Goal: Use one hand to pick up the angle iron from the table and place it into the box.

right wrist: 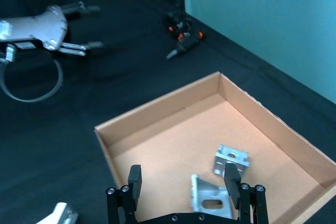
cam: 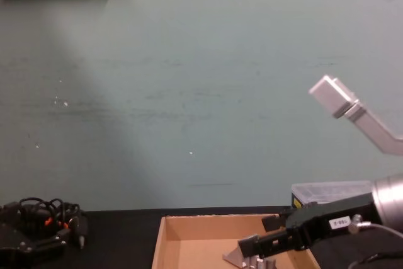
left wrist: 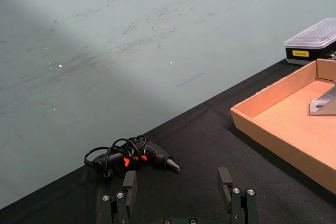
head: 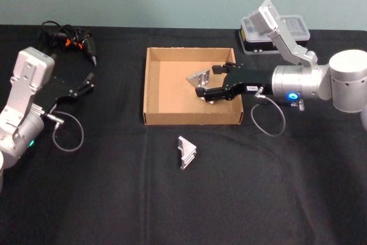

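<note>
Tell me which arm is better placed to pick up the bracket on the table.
Right, probably. The right gripper hangs open over the box, nearer the bracket than the left gripper.

Soft, even room light. The matte black table stays dark and flat, the box shows its inner left side dimmer than its floor, and the wall carries a paler patch

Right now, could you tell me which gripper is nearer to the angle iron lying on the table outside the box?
Right. The right gripper is over the box, just behind that angle iron. The left gripper sits far off over the left side of the table.
</note>
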Action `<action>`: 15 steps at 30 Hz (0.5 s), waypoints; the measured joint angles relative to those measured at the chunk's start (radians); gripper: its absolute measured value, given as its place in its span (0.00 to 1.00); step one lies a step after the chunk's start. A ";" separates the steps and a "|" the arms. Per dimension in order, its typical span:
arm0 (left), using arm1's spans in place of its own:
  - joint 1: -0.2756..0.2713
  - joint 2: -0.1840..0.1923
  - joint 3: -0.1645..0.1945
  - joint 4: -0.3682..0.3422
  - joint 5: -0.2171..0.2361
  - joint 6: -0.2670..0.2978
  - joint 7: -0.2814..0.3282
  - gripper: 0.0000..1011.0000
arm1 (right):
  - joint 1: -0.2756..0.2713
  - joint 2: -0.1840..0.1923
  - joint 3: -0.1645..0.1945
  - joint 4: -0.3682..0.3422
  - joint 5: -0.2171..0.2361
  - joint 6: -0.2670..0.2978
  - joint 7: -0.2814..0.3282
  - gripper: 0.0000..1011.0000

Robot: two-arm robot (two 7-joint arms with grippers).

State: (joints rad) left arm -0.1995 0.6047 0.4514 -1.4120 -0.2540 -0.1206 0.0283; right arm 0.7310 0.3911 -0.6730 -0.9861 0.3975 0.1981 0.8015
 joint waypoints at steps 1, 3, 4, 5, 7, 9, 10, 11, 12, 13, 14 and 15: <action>0.000 0.000 0.000 0.000 0.000 0.000 0.000 0.99 | -0.007 0.007 0.004 -0.017 0.005 0.001 0.000 0.99; 0.000 0.000 0.000 0.000 0.000 0.000 0.000 0.99 | -0.034 0.029 0.014 -0.071 0.022 0.006 -0.002 0.99; 0.000 0.000 0.000 0.000 0.000 0.000 0.000 0.99 | -0.042 0.036 0.017 -0.090 0.028 0.008 -0.002 0.99; 0.000 0.000 0.000 0.000 0.000 0.000 0.000 0.99 | -0.051 0.044 0.019 -0.108 0.033 0.009 -0.002 0.99; 0.000 0.000 0.000 0.000 0.000 0.000 0.000 0.99 | -0.078 0.069 0.026 -0.161 0.049 0.014 -0.003 0.99; 0.000 0.000 0.000 0.000 0.000 0.000 0.000 0.99 | -0.094 0.084 0.030 -0.192 0.061 0.016 -0.003 0.99; 0.000 0.000 0.000 0.000 0.000 0.000 0.000 0.99 | -0.114 0.102 0.035 -0.230 0.074 0.018 -0.002 0.99; 0.000 0.000 0.000 0.000 0.000 0.000 0.000 0.99 | -0.125 0.112 0.037 -0.248 0.080 0.019 -0.002 0.99; 0.000 0.000 0.000 0.000 0.000 0.000 0.000 0.99 | -0.144 0.129 0.040 -0.281 0.093 0.021 -0.002 0.99; 0.000 0.000 0.000 0.000 0.000 0.000 0.000 0.99 | -0.154 0.138 0.042 -0.298 0.098 0.021 -0.001 0.99; 0.000 0.000 0.000 0.000 0.000 0.000 0.000 0.99 | -0.164 0.147 0.043 -0.314 0.103 0.021 -0.001 0.99; 0.000 0.000 0.000 0.000 0.000 0.000 0.000 0.99 | -0.174 0.156 0.043 -0.329 0.108 0.020 0.000 0.99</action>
State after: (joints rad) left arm -0.1995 0.6047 0.4514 -1.4120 -0.2539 -0.1205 0.0283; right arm 0.5571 0.5475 -0.6297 -1.3155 0.5052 0.2186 0.8018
